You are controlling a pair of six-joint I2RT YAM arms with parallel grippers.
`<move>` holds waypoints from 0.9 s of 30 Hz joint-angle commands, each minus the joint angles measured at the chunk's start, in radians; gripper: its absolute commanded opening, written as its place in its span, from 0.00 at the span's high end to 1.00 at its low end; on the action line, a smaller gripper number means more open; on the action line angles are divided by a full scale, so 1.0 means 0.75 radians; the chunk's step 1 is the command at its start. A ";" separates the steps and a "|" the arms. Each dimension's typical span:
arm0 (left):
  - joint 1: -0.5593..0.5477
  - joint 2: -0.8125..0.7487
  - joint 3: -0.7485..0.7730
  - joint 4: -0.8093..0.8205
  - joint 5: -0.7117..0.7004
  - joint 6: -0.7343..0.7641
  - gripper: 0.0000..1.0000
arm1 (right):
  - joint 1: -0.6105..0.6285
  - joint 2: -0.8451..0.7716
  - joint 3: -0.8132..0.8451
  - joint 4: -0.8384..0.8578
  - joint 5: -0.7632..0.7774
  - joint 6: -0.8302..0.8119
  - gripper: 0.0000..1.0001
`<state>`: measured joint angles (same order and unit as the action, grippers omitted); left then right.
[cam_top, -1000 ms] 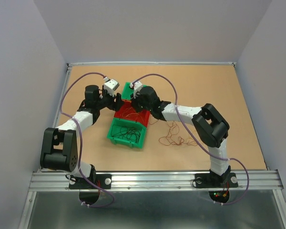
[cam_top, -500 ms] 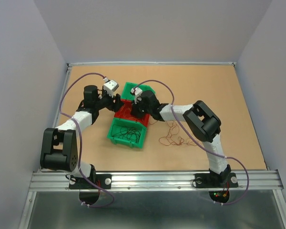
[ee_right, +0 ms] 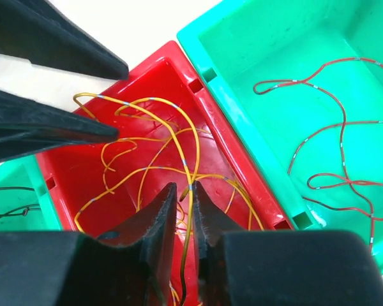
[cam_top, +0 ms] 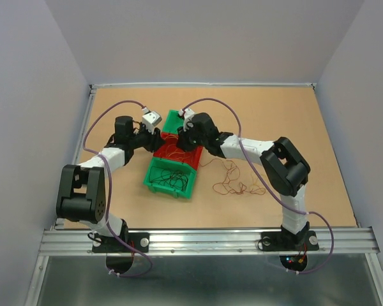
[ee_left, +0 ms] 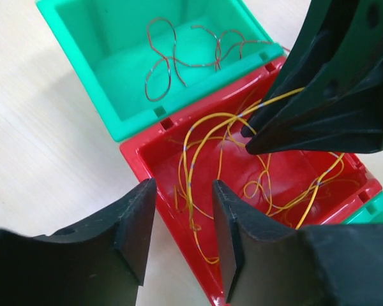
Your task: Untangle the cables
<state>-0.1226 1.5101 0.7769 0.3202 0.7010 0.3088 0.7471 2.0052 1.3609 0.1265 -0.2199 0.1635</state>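
Thin orange-yellow cables (ee_right: pixel 172 127) lie looped in the red bin (ee_right: pixel 233 150). My right gripper (ee_right: pixel 185 187) reaches into that bin, its jaws a narrow gap apart, and one yellow strand runs loosely between them. My left gripper (ee_left: pixel 184 191) is open over the red bin's (ee_left: pixel 137 159) left rim, with yellow cables (ee_left: pixel 191 146) under the gap. Its fingers touch nothing. The right gripper's tip (ee_left: pixel 249 140) faces it across the bin. Reddish cables (ee_left: pixel 172 57) lie in the far green bin (cam_top: pixel 173 116). Dark cables (cam_top: pixel 172 175) fill the near green bin (cam_top: pixel 186 190).
A loose reddish tangle (cam_top: pixel 233 182) lies on the tan table to the right of the bins. The three bins sit pressed together in a row. Purple arm cables (cam_top: pixel 102 115) arc above both arms. Grey walls close in the table's sides.
The right gripper's jaws have parted slightly around the yellow strand. The left gripper's jaws have narrowed and it has edged closer to the red bin.
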 commanded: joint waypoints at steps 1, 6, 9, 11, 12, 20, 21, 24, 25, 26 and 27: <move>-0.014 0.018 0.050 -0.002 0.031 0.024 0.59 | -0.002 -0.029 0.067 -0.023 -0.028 0.017 0.75; -0.035 0.040 0.077 -0.032 0.018 0.042 0.86 | -0.002 -0.039 0.071 -0.021 -0.028 0.021 0.63; -0.041 0.034 0.075 -0.034 0.018 0.046 0.91 | 0.000 -0.066 0.067 -0.025 -0.022 0.017 0.49; -0.047 0.032 0.077 -0.034 0.019 0.048 0.93 | 0.000 -0.086 0.057 -0.027 -0.014 0.015 0.39; -0.049 0.030 0.079 -0.034 0.014 0.048 0.93 | 0.000 -0.111 0.045 -0.027 -0.005 0.013 0.35; -0.088 0.038 0.083 -0.032 -0.082 0.053 0.94 | 0.000 -0.238 -0.023 -0.032 0.060 0.017 0.29; -0.094 0.040 0.083 -0.032 -0.094 0.053 0.94 | -0.002 -0.248 -0.031 -0.034 0.070 0.019 0.29; -0.094 0.044 0.087 -0.030 -0.116 0.048 0.94 | -0.002 -0.285 -0.068 -0.040 0.070 0.025 0.32; -0.096 0.044 0.087 -0.030 -0.121 0.044 0.94 | -0.002 -0.291 -0.076 -0.042 0.070 0.032 0.32; -0.098 0.044 0.089 -0.028 -0.127 0.042 0.94 | -0.002 -0.299 -0.094 -0.046 0.074 0.036 0.34; -0.096 0.044 0.089 -0.028 -0.131 0.040 0.94 | -0.002 -0.303 -0.094 -0.050 0.082 0.038 0.34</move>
<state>-0.1921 1.5440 0.8009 0.2867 0.6228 0.3351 0.7471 1.8099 1.3369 0.0822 -0.1841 0.1806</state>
